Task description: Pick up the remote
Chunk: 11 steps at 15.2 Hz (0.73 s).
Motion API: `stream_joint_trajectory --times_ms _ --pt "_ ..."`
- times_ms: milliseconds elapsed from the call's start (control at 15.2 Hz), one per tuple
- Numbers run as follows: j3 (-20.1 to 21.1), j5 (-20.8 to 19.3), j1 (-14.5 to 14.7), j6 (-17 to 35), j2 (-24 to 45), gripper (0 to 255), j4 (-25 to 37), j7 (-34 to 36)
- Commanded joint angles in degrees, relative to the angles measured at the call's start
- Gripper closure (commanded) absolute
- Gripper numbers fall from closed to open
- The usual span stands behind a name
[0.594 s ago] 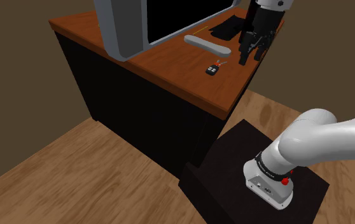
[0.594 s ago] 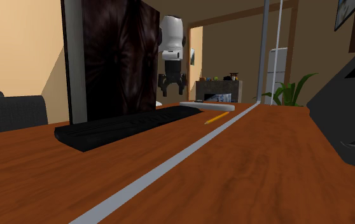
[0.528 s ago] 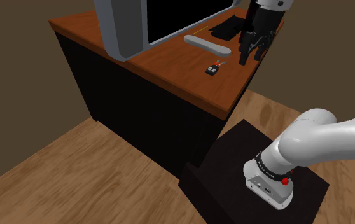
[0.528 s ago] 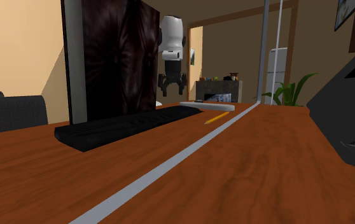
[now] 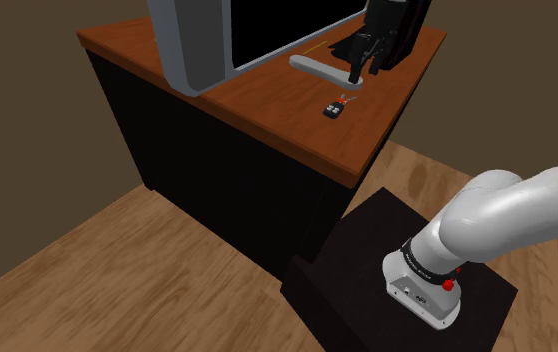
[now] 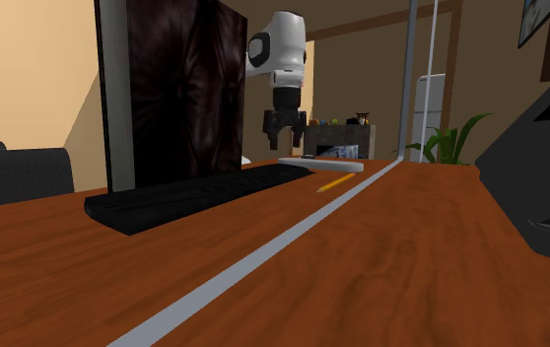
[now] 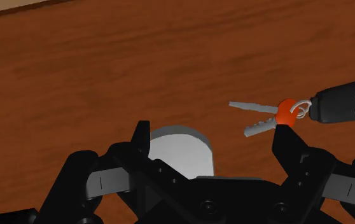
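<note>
Reddish-brown wood runs across the desk top (image 5: 297, 115), and above it the black gripper (image 7: 214, 139) hangs with its fingers spread wide and nothing clasped. Seen from the wrist, the rounded grey end of the remote (image 7: 177, 149) lies under the palm between the two fingers, nearer one than the other, and neither finger appears to touch it. In the shoulder view the gripper (image 5: 362, 70) is over the end of the remote (image 5: 312, 66) that faces the key fob (image 5: 335, 112), while the rest of the grey bar runs away along the front of the monitor (image 5: 197, 40). In the second exterior view the fingertips seem to hover just above the remote (image 6: 327, 165), with the keyboard (image 6: 194, 192) and a yellow pencil (image 6: 334, 183) closer to that camera. I judge the step to be the final alignment and descent. The fingers already straddle the narrow width, which is right, but a grip at the very end would likely let the long bar tip. Sliding along toward its middle and centring it between the fingers would help. One finger stands close to the keys (image 7: 256, 118) and their red tag (image 7: 285, 111), so the descent should be straight down and the closing slow.
</note>
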Motion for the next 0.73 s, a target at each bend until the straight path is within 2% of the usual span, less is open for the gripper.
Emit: stream_joint_trajectory --times_ms 0,462,660 --pt "-0.5 -0.6 0.4 1.3 4.2 0 3.5 -2.5" --pt "-0.7 -1.7 2.0 3.4 18.2 0 17.5 -9.2" --pt "-0.7 -1.7 2.0 5.8 17.8 0 14.7 -9.1"
